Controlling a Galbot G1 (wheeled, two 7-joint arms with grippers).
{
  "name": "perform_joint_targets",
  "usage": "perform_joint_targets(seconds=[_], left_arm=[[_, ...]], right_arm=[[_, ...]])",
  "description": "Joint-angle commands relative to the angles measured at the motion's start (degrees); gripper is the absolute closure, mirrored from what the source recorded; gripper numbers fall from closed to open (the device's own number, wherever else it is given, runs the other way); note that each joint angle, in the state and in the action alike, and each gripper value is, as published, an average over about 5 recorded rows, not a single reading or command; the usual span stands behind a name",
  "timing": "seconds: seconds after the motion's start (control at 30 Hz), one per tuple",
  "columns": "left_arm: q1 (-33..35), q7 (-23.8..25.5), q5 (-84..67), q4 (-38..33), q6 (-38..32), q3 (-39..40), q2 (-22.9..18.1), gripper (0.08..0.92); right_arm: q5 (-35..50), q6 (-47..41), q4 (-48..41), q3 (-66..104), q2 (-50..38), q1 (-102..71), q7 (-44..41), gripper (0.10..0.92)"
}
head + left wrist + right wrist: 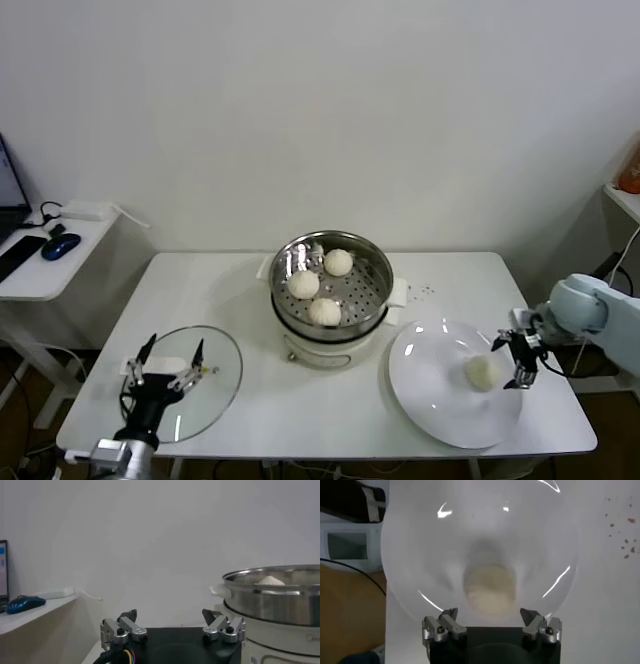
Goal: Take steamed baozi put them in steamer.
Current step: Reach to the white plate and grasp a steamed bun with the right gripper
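Three off-white baozi (322, 285) lie in the shiny steel steamer (375, 290) on its white pot base at the table's middle. A fourth baozi (483, 372) sits on the white plate (430, 385) at the right. My right gripper (516, 360) is open at the plate's right edge, just beside that baozi; in the right wrist view the baozi (490, 588) lies just ahead of the open gripper (491, 616). My left gripper (170, 365) is open and empty, parked at the front left over the glass lid. The steamer (272, 597) shows in the left wrist view.
A round glass lid (195, 385) lies flat at the table's front left. A side table (45, 270) with a blue mouse (60, 245) stands at the far left. A white wall is behind the table.
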Motion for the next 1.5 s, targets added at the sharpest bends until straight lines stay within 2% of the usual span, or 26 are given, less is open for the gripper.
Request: perform_joint_targets(seconds=[0.03, 0.97, 1.2, 1.5], left_arm=[[0.1, 0.1, 0.2, 0.5, -0.2, -0.1, -0.1, 0.177], [-0.7, -0.8, -0.4, 1.3, 0.3, -0.8, 0.2, 0.177], [-0.7, -0.8, -0.3, 1.3, 0.3, -0.8, 0.2, 0.177], [-0.7, -0.9, -0.3, 1.1, 0.3, -0.8, 0.2, 0.177]], right_arm=[[0.7, -1.0, -2.7, -0.9, 4.1, -0.7, 0.4, 0.203], [0.4, -0.8, -5.0, -6.0, 7.8, 2.2, 0.2, 0.203], [0.4, -0.8, -4.8, -5.9, 7.7, 2.1, 0.0, 0.264], [1.4, -0.9, -3.8, -6.4, 6.4, 3.9, -0.4, 0.302]])
